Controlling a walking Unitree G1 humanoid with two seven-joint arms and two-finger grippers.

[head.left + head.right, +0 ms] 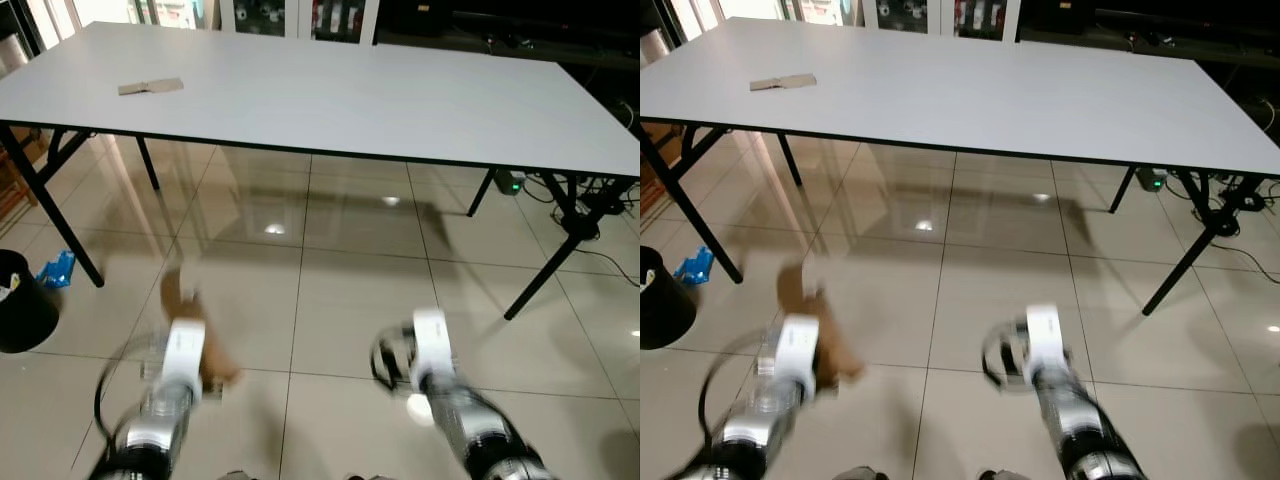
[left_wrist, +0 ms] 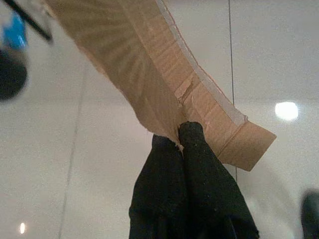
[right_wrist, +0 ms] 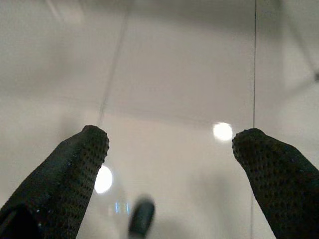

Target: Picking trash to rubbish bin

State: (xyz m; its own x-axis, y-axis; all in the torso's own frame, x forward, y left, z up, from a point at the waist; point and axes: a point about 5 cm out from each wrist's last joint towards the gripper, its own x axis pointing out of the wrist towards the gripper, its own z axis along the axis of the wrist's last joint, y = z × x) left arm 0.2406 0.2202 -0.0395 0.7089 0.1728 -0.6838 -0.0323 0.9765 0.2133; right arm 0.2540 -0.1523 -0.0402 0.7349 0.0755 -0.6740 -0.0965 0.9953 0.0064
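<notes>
The left gripper (image 1: 194, 370), low in the head view's left half, pinches a strip of cardboard (image 1: 178, 292). The bin (image 1: 22, 300) stands at the left edge, another cardboard scrap (image 1: 150, 87) on the table (image 1: 400, 100) upper left. Left wrist view: fingers (image 2: 192, 144) clamped on the strip. Right wrist view: right gripper (image 3: 169, 144) spread wide over tiles. Pickup looks done; carrying and dropping remain.

Table (image 1: 400, 110) ahead, cardboard scrap (image 1: 150, 87) on it (far-left); bin (image 1: 22, 300) floor-left.
</notes>
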